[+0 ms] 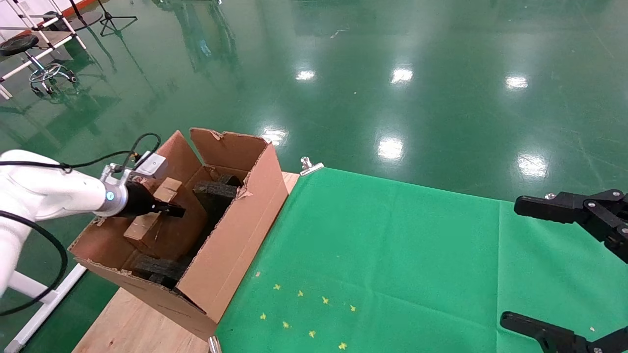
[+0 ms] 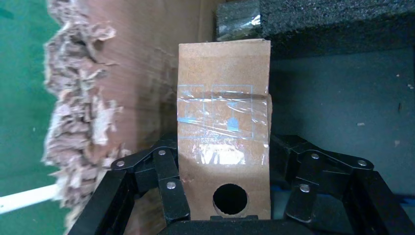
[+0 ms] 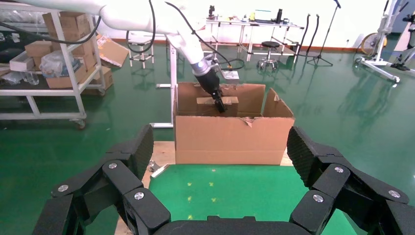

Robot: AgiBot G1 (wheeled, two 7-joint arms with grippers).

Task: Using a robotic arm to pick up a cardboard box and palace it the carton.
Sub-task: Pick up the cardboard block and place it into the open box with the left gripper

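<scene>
- The robotic arm [image 1: 49, 193] reaches from the robot's left over the carton [image 1: 230, 235], which stands at the left end of the tabletop [image 1: 142, 328], just beside the green cloth [image 1: 392, 264].
- Its left gripper [image 2: 222, 196] is inside the carton's open top, fingers clamped on the cardboard box [image 2: 223, 132] from both sides.
- The cardboard box, wrapped in glossy clear tape, shows a round hole [image 2: 230, 199] near the gripper's palm.
- In the head view the cardboard box [image 1: 149, 215] sits tilted within the carton, near its left wall, with black foam blocks [image 1: 213, 193] just beside it.
- The carton's left edge [image 2: 80, 127] is ragged and torn.
- The right gripper [image 3: 215, 196] hangs over the green cloth, well apart from the carton, its fingers spread wide and empty.
</scene>
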